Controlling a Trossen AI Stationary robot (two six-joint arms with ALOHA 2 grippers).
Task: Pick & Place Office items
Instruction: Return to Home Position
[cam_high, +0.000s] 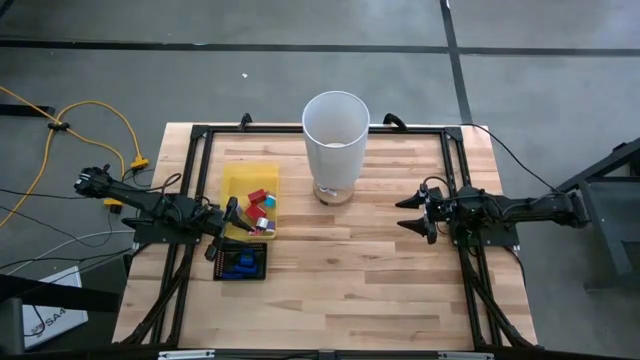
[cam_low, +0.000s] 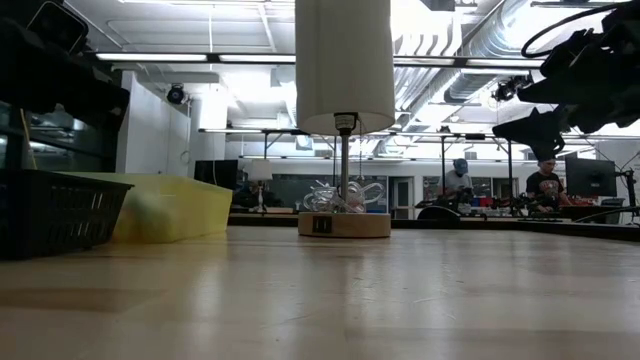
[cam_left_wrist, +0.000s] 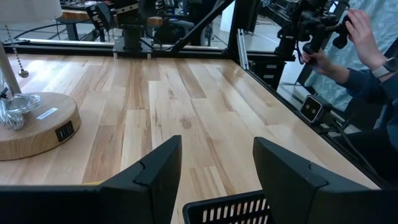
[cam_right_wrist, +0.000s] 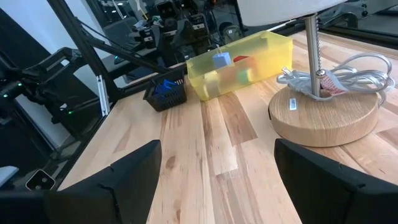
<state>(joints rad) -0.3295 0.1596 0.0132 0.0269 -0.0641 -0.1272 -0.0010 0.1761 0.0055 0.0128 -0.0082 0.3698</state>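
Wood table (cam_high: 340, 285), lamp (cam_high: 336, 130) at back. Office items (cam_high: 258, 197) sit in yellow tray (cam_high: 238, 180) & black mesh tray (cam_high: 264, 262). Left gripper (cam_high: 235, 215) over the trays, right gripper (cam_high: 402, 214) opposite; both spread, empty. Lab bkgd w/ people (cam_low: 545, 183).

We see two slim, black, jointed arms (cam_high: 150, 205); the left gripper (cam_high: 240, 217) and right gripper (cam_high: 402, 214) each carry broad, matte, wedge-shaped dark fingers (cam_left_wrist: 155, 174).
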